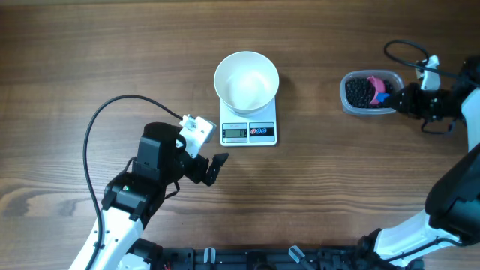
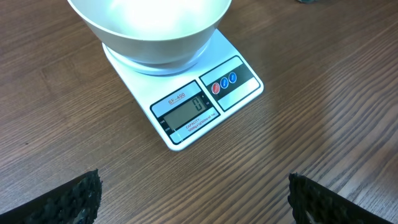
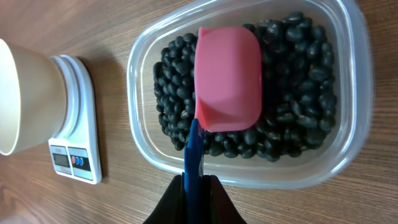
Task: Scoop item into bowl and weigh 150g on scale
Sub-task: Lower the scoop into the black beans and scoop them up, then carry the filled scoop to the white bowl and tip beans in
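Layout, left to right: the left tool (image 2: 193,190) hangs fully open and empty above the worktop (image 1: 75,60), just in front of the scale (image 1: 248,133). The bowl (image 1: 247,80) sits on the scale, empty. Well apart to its right, the clear tub (image 1: 349,106) holds the item (image 1: 360,91), with the pink scoop (image 3: 228,78) resting on it. The right tool (image 3: 194,186) is clamped on the scoop's blue handle (image 3: 194,152), whose long axis runs roughly leftward, toward the bowl. The right arm is nearer, so the load must travel left.

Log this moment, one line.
left gripper: open by scale | right gripper: shut on scoop in tub of item | bowl: empty, on scale
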Tool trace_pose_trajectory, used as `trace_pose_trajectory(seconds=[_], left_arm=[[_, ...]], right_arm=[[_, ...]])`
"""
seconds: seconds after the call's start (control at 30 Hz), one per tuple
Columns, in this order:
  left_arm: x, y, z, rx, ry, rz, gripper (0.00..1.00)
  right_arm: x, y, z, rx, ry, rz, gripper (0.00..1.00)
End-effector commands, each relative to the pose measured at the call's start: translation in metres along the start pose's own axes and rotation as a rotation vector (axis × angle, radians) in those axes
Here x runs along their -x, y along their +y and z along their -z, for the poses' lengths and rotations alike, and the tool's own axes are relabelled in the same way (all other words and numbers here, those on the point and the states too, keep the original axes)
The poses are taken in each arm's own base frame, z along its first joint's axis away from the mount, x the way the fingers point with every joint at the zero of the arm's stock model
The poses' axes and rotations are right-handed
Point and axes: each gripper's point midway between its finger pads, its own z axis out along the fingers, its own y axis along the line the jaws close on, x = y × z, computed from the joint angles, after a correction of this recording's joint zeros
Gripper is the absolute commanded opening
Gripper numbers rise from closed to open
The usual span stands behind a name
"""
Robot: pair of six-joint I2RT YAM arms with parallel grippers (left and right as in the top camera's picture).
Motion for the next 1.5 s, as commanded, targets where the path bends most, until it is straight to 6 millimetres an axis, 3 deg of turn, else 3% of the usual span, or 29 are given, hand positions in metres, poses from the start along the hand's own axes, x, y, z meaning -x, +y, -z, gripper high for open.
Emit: trace_pose_trajectory(seconds=[0.0, 0.27, 0.47, 0.67, 1.1, 1.47], left_arm=[[-0.004, 0.000, -0.001, -0.011, 0.005, -0.004, 1.00], [-0.004, 0.000, -0.001, -0.011, 0.005, -0.004, 1.00], [-0.004, 0.000, -0.001, -0.011, 0.005, -0.004, 1.00], [-0.004, 0.000, -0.001, -0.011, 0.005, -0.004, 1.00], [-0.004, 0.000, -0.001, -0.011, 0.005, -0.004, 1.00], [-0.004, 0.000, -0.001, -0.011, 0.005, -0.004, 1.00]], right_arm=[[-0.009, 0.000, -0.009, 0.077, 0.022, -0.018, 0.04], [-0.007, -0.004, -0.013, 0.072, 0.016, -0.039, 0.04], [-0.009, 0.008, -0.028, 0.044, 0.061, -0.012, 0.04], [-0.012, 0.012, -0.025, 0.078, 0.067, -0.030, 0.04], [-0.003, 0.003, 0.019, 0.283, -0.099, -0.062, 0.04], [-0.004, -0.020, 0.046, 0.313, -0.174, -0.187, 0.04]])
